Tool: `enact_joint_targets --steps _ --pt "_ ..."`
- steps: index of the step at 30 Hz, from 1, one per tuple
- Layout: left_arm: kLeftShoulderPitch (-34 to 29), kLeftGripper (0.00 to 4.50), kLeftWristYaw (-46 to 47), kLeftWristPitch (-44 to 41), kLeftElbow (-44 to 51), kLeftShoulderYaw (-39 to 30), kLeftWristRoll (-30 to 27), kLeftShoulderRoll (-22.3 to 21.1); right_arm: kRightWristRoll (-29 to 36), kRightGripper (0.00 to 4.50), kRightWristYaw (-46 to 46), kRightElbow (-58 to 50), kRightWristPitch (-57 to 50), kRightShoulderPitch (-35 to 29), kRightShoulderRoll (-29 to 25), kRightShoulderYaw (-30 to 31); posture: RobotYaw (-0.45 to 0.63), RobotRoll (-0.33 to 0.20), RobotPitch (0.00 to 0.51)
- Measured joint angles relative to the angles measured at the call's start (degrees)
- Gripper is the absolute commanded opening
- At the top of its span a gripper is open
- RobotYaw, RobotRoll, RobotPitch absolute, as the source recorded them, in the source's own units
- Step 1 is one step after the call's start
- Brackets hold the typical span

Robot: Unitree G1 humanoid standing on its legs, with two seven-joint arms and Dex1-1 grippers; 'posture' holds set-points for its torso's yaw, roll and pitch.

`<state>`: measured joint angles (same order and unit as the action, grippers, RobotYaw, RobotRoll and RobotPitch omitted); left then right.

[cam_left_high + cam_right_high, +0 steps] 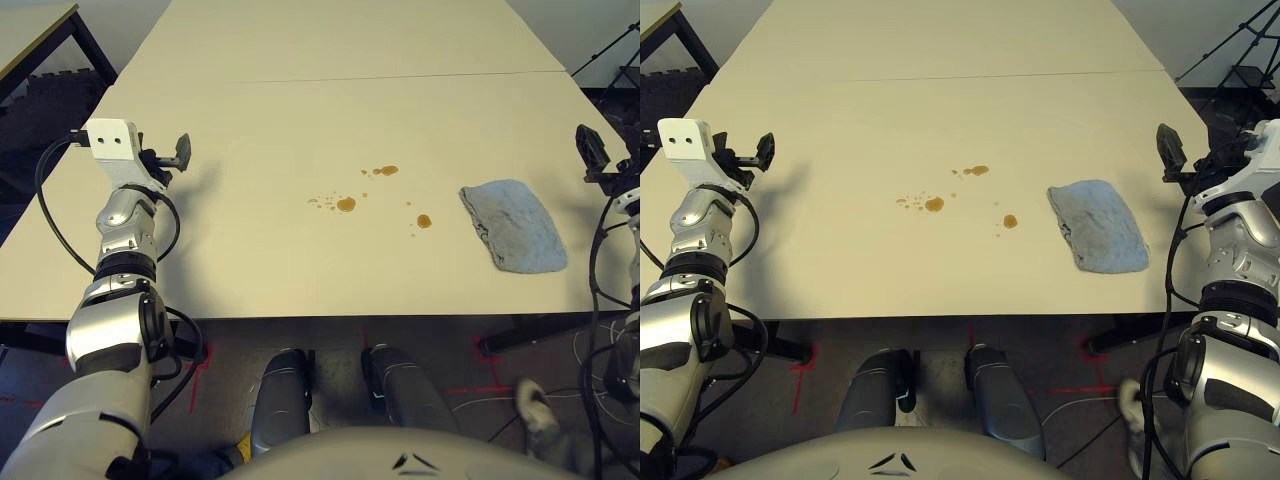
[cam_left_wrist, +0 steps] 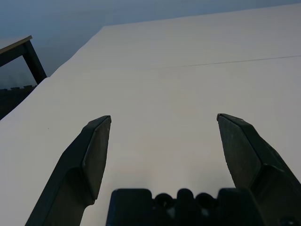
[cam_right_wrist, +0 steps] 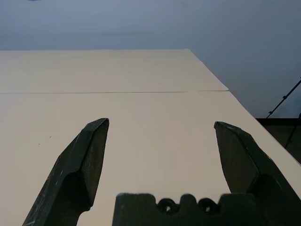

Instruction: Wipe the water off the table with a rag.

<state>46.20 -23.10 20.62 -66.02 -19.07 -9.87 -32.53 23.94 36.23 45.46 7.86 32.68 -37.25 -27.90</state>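
Cream-beige, the smooth flat table point(image 1: 250, 270) carries small amber-brown water drops point(image 1: 346, 204) near its middle; just right lies the soft wrinkled grey-blue rag point(image 1: 514, 224). Both the left gripper point(image 2: 162, 141) and right gripper point(image 3: 160, 141) hover with jaws spread, empty. A shallow pinch may only slide the limp cloth.

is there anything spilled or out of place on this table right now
Yes. Amber-brown drops of water are scattered near the middle of the table, unwiped. The rag lies crumpled to their right, apart from them. Both the left gripper and the right gripper are open and empty, off to the sides.
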Motion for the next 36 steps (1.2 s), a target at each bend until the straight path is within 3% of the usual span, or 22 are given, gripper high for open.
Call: enact_joint_targets --steps 10,18,25,27,32,36 --pt "-1.5 4.50 -1.2 0.0 1.0 0.2 -0.1 2.4 -0.7 4.46 0.7 0.0 -0.6 0.4 -1.6 0.3 -0.20 0.000 0.162" --pt "-2.1 4.50 -6.0 -0.2 2.4 0.0 -0.4 0.6 -0.7 4.46 0.4 -3.2 -2.0 0.4 -0.6 0.4 -0.17 0.000 0.182" --pt "-4.8 4.50 -17.2 -4.5 9.4 0.0 -4.1 0.4 -0.9 4.46 0.2 -4.4 -3.2 0.4 0.9 2.3 -0.16 0.000 0.182" --pt "-5.7 4.50 -21.0 -6.7 12.2 0.0 -5.5 -0.2 -1.0 4.46 0.2 -4.4 -3.3 0.6 1.0 2.4 -0.17 0.000 0.193" --pt "-13.5 4.50 -39.7 -22.5 26.8 4.1 -11.8 -2.8 -1.4 4.46 0.4 -4.3 -3.7 1.5 0.4 2.6 -0.18 0.000 0.185" --pt "-17.0 4.50 -47.9 -31.6 33.2 8.0 -13.3 -5.3 -1.4 4.46 0.8 -3.3 -3.8 1.8 -0.7 2.5 -0.19 0.000 0.179"
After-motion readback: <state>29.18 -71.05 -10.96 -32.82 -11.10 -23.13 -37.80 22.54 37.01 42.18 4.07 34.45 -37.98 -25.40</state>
